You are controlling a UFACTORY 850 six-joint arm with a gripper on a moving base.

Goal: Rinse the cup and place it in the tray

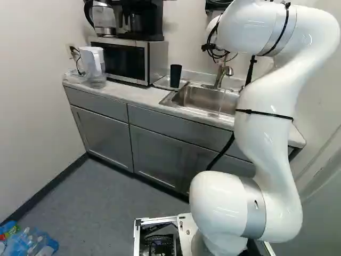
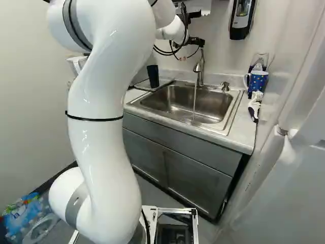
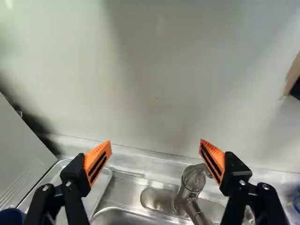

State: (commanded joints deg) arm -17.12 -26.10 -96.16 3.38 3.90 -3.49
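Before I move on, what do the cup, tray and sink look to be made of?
The cup may be plastic, smooth, dark and opaque, though coated metal or ceramic is possible. The tray looks like metal, judging by its silvery-grey sheen. The sink is most likely stainless steel with a satin finish: grey metal with soft, blurred highlights.

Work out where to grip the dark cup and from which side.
I'd take the cup by its upper body, fingers on opposite sides, coming level from the front. It stands upright on the tray, tall, showing no handle; the microwave is close on one side, the wall behind.
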